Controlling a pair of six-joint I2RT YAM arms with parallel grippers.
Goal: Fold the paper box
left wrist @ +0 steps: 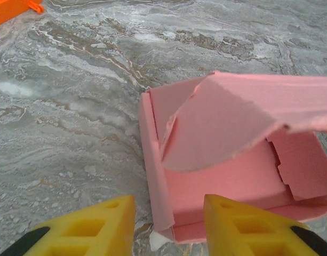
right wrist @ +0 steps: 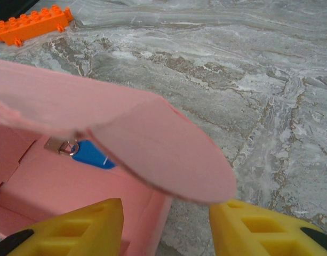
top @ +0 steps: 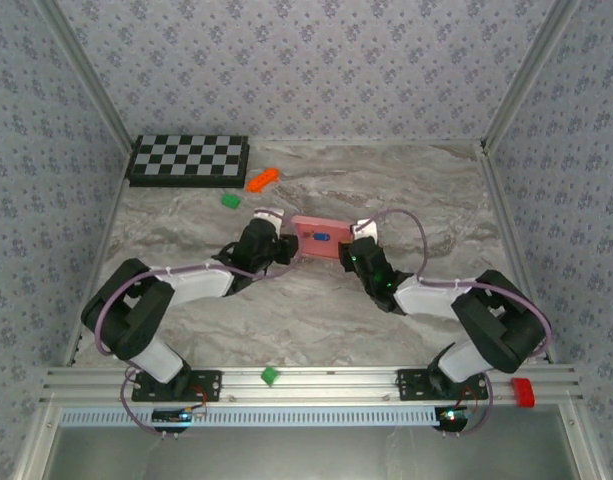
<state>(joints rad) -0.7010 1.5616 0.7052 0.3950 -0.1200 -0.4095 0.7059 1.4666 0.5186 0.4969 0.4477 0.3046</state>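
Your left gripper [left wrist: 168, 208] stands released, fingers straddling the left wall of the paper box [top: 321, 236] — it sits on the table [top: 406, 185] midway between the side edges, flaps raised. Your right gripper [right wrist: 166, 208] straddles its right wall, likewise released.

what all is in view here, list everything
paper box: one, pink, table centre, flaps raised
blue item: one, blue with a metal clip, inside the box
toy brick: one, orange, behind the box
green blocks: two, green, one by the brick, the other on the front rail
checkerboard: one, black and white, back left
red block: one, red, right end of the rail
table: one, grey marble pattern
left pincer: one, yellow fingers, open at the box's left end
right pincer: one, yellow fingers, open at its right end
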